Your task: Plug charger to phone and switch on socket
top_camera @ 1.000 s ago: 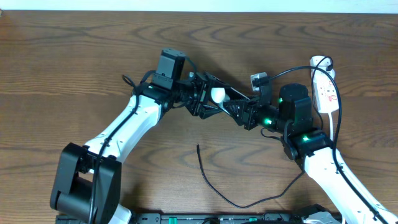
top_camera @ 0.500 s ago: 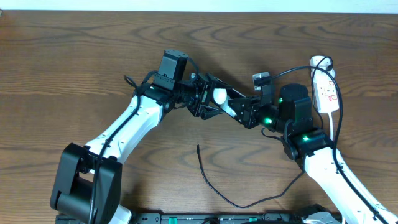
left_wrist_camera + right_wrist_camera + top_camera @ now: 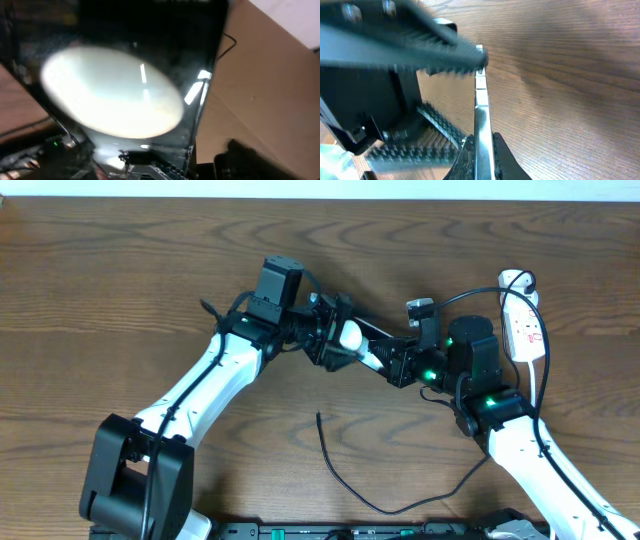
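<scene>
Dark wood-grain surface (image 3: pixel 120 260) runs under both arms, which meet near its middle with the phone (image 3: pixel 352 336) lifted between them, glossy face up and showing a round white glare. The right end effector (image 3: pixel 388 362) is clamped on one end of the slab. The right wrist view shows the phone edge-on, pinched between its own black tips. The left end effector (image 3: pixel 330 345) is opening around the other end, its toothed fingers letting go of opposite edges. The charger (image 3: pixel 335 470) lies loose on the surface nearer the robot, well apart from the phone, with its plug tip pointing away from the bases. The socket (image 3: pixel 524 330) lies off to the right, beside the right arm. With only the right hold on the rigid slab, any knock could twist or drop it. Letting go with the left arm first could leave the port facing away from the plug.
</scene>
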`<state>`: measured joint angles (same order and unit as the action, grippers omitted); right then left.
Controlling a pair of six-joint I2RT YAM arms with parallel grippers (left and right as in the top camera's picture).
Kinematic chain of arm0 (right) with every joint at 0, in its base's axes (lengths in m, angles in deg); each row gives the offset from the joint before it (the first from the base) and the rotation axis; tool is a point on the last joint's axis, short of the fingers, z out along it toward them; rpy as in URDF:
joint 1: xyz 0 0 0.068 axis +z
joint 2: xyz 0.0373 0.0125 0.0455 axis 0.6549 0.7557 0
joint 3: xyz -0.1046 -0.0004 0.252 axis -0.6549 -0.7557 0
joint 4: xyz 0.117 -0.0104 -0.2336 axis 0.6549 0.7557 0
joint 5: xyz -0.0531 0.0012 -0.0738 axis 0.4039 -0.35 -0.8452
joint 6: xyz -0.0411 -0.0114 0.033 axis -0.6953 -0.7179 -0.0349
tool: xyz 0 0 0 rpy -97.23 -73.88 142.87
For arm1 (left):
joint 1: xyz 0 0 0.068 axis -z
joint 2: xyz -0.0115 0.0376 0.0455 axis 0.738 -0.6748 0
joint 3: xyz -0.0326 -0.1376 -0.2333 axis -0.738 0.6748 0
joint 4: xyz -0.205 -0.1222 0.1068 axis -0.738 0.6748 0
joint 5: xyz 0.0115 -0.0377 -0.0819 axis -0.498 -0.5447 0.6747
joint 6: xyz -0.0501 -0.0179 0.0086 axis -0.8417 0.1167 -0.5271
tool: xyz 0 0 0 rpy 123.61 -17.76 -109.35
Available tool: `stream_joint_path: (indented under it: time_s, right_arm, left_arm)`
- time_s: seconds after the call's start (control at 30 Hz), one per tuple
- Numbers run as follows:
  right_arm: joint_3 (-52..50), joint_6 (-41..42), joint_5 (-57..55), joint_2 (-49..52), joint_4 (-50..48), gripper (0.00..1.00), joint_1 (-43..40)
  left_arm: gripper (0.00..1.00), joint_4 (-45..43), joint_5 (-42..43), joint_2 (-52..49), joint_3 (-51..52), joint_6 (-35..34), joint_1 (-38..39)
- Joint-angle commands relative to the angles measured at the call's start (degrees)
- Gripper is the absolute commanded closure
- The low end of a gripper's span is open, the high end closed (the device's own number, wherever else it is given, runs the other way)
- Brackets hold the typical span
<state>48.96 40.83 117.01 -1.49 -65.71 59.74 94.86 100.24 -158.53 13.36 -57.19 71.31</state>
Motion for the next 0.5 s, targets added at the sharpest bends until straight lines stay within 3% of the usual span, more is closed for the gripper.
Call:
stream_joint_path:
  time_s: [0.0, 0.23, 0.47]
  right_arm:
    - [1.55, 0.24, 1.01, -0.72, -0.83, 0.99, 0.33]
    - [1.55, 1.81, -3.15, -0.72, -0.85, 0.99, -0.09]
    - [1.55, 16.59, -7.91, -0.72, -0.90, 0.99, -2.82]
  left_arm:
    - [0.11, -0.98, 2.21, 0.63, -0.52, 0.15, -0.02]
    - [0.10, -11.23, 10.03, 0.63, -0.52, 0.15, -2.38]
    - [0.10, -19.45, 15.28, 0.63, -0.52, 0.13, -6.14]
